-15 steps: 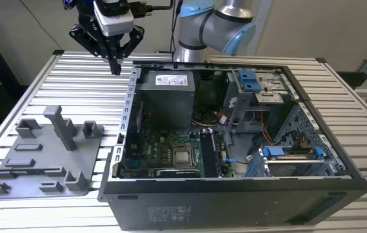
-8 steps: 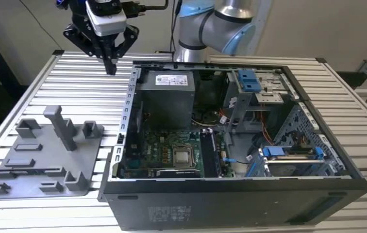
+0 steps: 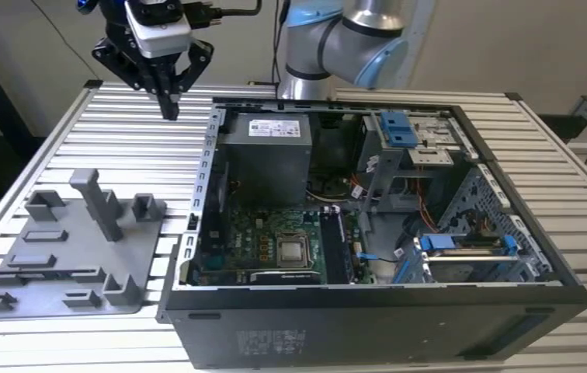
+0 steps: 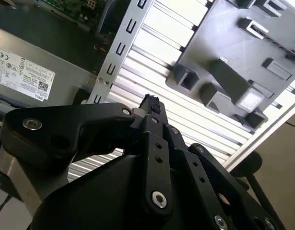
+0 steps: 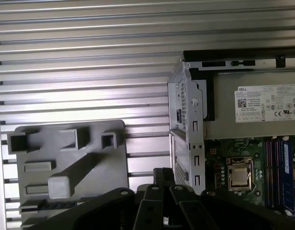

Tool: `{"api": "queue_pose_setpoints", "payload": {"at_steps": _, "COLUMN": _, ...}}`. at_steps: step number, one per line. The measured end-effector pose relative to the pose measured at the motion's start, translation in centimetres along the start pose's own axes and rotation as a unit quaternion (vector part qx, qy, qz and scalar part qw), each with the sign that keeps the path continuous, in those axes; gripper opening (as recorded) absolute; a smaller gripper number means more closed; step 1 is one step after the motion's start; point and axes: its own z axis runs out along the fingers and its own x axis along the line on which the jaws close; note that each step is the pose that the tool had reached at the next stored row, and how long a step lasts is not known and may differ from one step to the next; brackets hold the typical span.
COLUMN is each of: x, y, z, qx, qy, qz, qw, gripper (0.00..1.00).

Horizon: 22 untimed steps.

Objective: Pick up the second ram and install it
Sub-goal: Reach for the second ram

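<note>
The end effector (image 3: 171, 113), fingers pressed together and holding nothing, hangs above the surface (image 3: 117, 140) beside the computer case (image 3: 376, 307). The memory slots (image 5: 280, 172) look filled, so the second ram is probably seated there, though this is not certain.

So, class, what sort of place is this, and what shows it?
Probably a robotics lab or test bench for computer assembly: a robot arm works at a slatted metal table, which carries an open computer case and a grey tray with posts.
</note>
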Motion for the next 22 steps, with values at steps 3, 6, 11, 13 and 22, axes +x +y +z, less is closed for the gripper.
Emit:
{"api": "queue_pose_setpoints", "payload": {"at_steps": 3, "x": 0.34, "y": -0.02, "z": 0.00, "qx": 0.0000, "qy": 0.0000, "qz": 0.000, "qw": 1.0000, "gripper": 0.11}}
{"api": "queue_pose_setpoints", "payload": {"at_steps": 6, "x": 0.72, "y": -0.06, "z": 0.00, "qx": 0.0000, "qy": 0.0000, "qz": 0.000, "qw": 1.0000, "gripper": 0.11}}
{"api": "queue_pose_setpoints", "payload": {"at_steps": 11, "x": 1.44, "y": -0.13, "z": 0.00, "qx": 0.0000, "qy": 0.0000, "qz": 0.000, "qw": 1.0000, "gripper": 0.11}}
{"api": "queue_pose_setpoints", "payload": {"at_steps": 13, "x": 1.76, "y": -0.15, "z": -0.01, "qx": 0.0000, "qy": 0.0000, "qz": 0.000, "qw": 1.0000, "gripper": 0.11}}
{"api": "queue_pose_setpoints", "payload": {"at_steps": 22, "x": 3.09, "y": -0.26, "z": -0.02, "qx": 0.0000, "qy": 0.0000, "qz": 0.000, "qw": 1.0000, "gripper": 0.11}}
